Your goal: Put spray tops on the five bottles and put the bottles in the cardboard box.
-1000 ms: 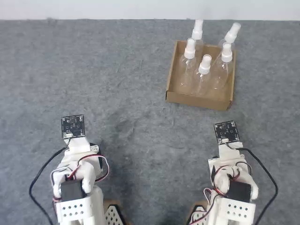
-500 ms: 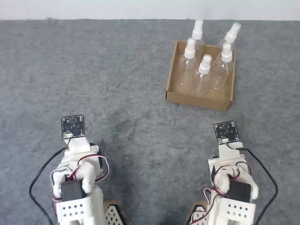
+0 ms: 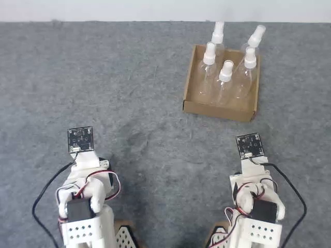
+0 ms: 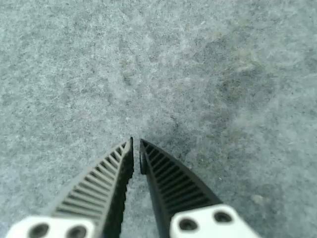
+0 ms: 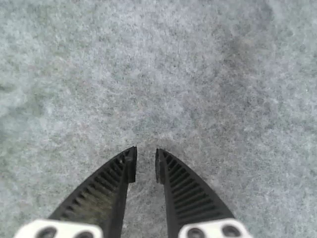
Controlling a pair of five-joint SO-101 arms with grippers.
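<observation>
The cardboard box (image 3: 217,110) sits at the back right of the grey carpet. Several clear bottles stand in it, each with a white spray top, such as one near the front (image 3: 226,71) and one at the back (image 3: 219,31). Both arms are folded back at the near edge, far from the box. My left gripper (image 4: 136,143) is shut and empty, pointing down at bare carpet. My right gripper (image 5: 144,152) is shut too, with only a thin gap at the tips and nothing between them.
The left arm (image 3: 85,196) and right arm (image 3: 256,199) sit at the near edge with their cables beside them. Grey carpet (image 3: 129,88) covers the whole table. A pale wall strip runs along the far edge.
</observation>
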